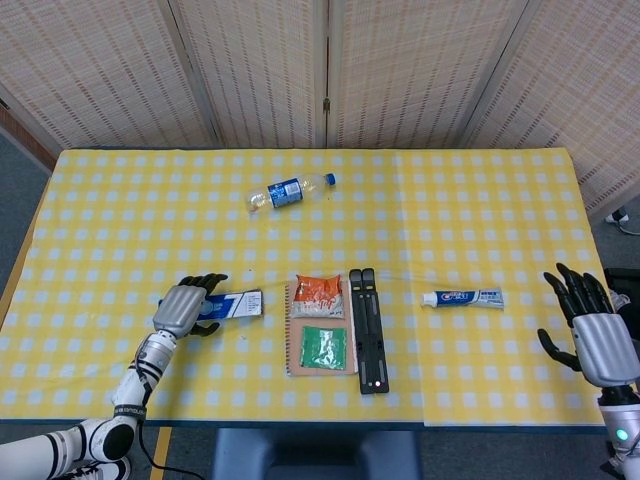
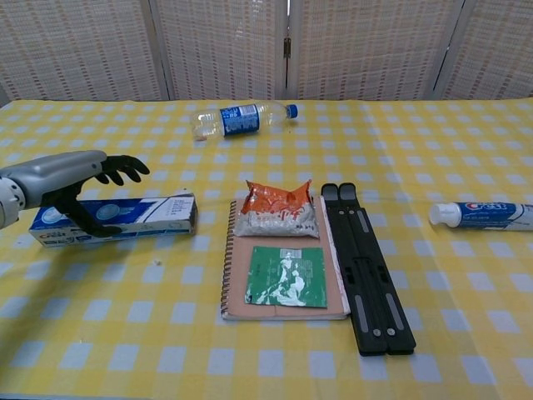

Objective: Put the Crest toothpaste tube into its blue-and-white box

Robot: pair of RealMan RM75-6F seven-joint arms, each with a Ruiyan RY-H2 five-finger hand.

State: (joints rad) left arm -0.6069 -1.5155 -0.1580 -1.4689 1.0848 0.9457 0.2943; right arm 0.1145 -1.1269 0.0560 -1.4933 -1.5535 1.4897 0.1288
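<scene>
The Crest toothpaste tube point(image 1: 463, 298) lies left-right on the desk's point(image 1: 480, 200) right side, cap pointing left. The blue-and-white box point(image 2: 117, 218) lies left-right at near left, not gripped by the left hand point(image 1: 184, 308), fingers point(image 2: 125, 168) open above it. The right hand point(image 1: 592, 325) hovers off the right edge, fingers spread, holding nothing.

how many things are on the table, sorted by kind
toothpaste tube: 1
toothpaste box: 1
water bottle: 1
snack packets: 2, orange one and green one
notebook: 1
black folding stand: 1
total: 7
</scene>
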